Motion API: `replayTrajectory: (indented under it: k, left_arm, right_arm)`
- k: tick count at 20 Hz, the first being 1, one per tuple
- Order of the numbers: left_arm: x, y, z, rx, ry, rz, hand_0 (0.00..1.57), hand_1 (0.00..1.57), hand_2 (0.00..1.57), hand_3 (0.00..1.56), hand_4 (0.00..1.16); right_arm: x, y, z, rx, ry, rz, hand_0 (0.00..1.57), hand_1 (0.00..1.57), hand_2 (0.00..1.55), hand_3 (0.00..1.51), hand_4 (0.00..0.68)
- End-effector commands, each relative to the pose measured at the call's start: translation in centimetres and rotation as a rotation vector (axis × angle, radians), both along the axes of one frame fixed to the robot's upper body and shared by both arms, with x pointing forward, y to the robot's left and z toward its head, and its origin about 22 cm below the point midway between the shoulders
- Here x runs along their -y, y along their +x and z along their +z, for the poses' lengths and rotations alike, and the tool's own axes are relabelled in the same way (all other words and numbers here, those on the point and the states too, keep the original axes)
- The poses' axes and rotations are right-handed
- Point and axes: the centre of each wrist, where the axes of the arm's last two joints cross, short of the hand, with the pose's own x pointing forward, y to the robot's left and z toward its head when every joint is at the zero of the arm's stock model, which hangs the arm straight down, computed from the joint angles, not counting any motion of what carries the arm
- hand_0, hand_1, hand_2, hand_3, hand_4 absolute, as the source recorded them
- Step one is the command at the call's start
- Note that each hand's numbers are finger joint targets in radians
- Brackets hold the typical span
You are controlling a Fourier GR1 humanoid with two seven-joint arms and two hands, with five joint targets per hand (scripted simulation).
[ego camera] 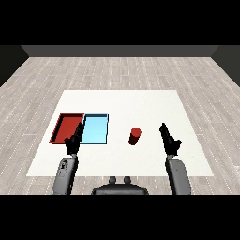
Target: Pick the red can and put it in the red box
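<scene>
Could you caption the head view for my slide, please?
Red can upright between light blue tray and open right hand.

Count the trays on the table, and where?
2. The red tray lies at the table's left, the light blue tray right beside it on its right, nearer the red can. The left hand overlaps their near edges; nothing else seems hidden.
</scene>
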Motion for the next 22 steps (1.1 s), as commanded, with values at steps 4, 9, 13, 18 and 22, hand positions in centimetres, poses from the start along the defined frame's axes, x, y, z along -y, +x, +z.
replayTrajectory:
  k: [4,9,13,18,22]
  left_arm:
    - [-0.2,0.3,0.3,-0.013,-0.008,-0.028,0.00,0.00,0.00,0.00,0.00]
    - [0.2,0.1,2.7,0.428,-0.101,-0.048,0.00,0.00,0.00,0.00,0.00]
    - [-0.9,0.3,1.8,0.451,-0.105,-0.067,0.00,0.00,0.00,0.00,0.00]
    - [1.3,0.3,1.8,0.450,-0.115,-0.073,0.00,0.00,0.00,0.00,0.00]
    - [-0.8,0.1,0.5,0.462,-0.122,-0.075,0.00,0.00,0.00,0.00,0.00]
  right_arm:
    - [3.3,0.3,-0.6,-0.037,0.017,0.004,0.00,0.00,0.00,0.00,0.000]
    - [2.6,1.3,1.9,0.292,0.071,0.064,0.00,0.00,0.00,0.00,0.000]
    - [3.7,0.3,-0.6,0.323,0.093,0.051,0.00,0.00,0.00,0.00,0.000]
    - [5.5,1.3,0.1,0.327,0.100,0.084,0.00,0.00,0.00,0.00,0.000]
    - [4.9,1.1,-0.7,0.307,0.112,0.061,0.00,0.00,0.00,0.00,0.000]
